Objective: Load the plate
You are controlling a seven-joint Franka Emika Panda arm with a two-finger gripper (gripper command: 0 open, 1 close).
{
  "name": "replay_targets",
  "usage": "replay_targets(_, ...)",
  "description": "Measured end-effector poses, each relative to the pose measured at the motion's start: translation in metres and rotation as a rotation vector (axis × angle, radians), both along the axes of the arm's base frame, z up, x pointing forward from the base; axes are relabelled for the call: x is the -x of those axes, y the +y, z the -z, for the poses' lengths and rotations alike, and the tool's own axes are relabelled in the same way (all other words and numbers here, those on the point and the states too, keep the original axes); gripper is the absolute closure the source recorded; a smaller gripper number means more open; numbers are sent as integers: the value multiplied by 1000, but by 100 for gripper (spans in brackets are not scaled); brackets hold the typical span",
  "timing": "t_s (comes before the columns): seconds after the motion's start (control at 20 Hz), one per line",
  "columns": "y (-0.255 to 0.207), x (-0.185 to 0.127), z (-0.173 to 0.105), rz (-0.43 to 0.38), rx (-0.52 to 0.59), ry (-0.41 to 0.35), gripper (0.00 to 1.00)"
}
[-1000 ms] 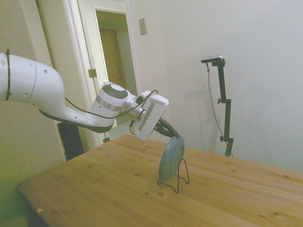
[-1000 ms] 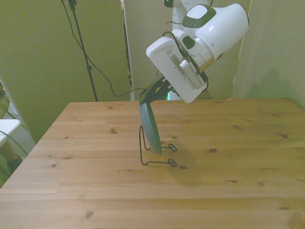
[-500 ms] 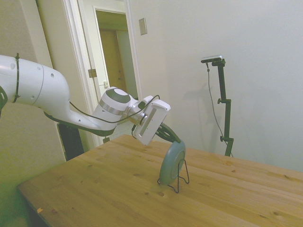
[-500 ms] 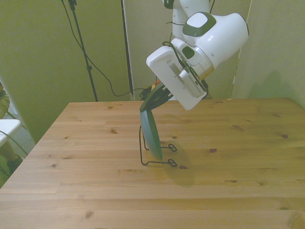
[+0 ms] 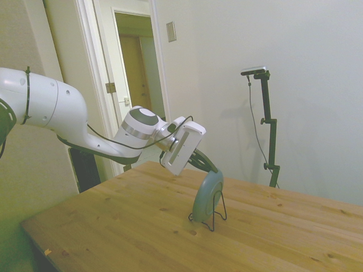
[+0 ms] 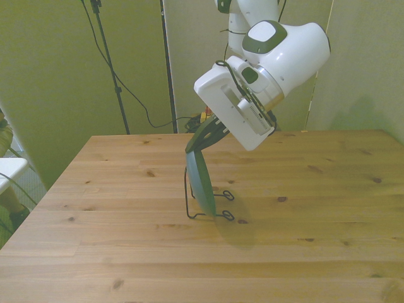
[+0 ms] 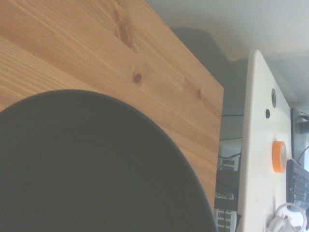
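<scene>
The pincer (image 5: pixel 212 168) pinches the top rim of the plate (image 5: pixel 206 196) — it stands on edge in the wire stand (image 6: pixel 203 205) on the tabletop (image 6: pixel 315 214).

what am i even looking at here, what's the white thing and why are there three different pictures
The white thing is a robot arm; its gripper pinches the top rim of a dark teal plate. The three pictures show one moment from three cameras: one beside the table, one across it, and one on the arm's wrist, where the big dark curve is the plate seen very close. On the wooden table stands a thin black wire stand. The plate is on edge in that stand, tilted, with the gripper at its top. I cannot tell whether the stand alone would hold it up.
</scene>
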State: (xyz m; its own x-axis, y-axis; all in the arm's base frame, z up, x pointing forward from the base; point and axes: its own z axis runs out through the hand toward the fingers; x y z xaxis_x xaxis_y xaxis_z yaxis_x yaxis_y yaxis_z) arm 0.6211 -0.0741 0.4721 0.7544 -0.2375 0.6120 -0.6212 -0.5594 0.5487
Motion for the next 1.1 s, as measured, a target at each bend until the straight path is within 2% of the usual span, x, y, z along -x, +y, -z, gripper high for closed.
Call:
replay_targets(0.1, 0, 0, 0, 0, 0, -1, 100)
replay_targets(0.15, 0, 0, 0, 2, 1, 1, 0)
replay_targets(0.85, 0, 1, -2, 11, 6, 2, 0)
replay_targets(0.95, 1, 0, -16, 13, 7, -20, 0)
replay_targets(1.1, 12, 2, -64, 1, -2, -97, 0)
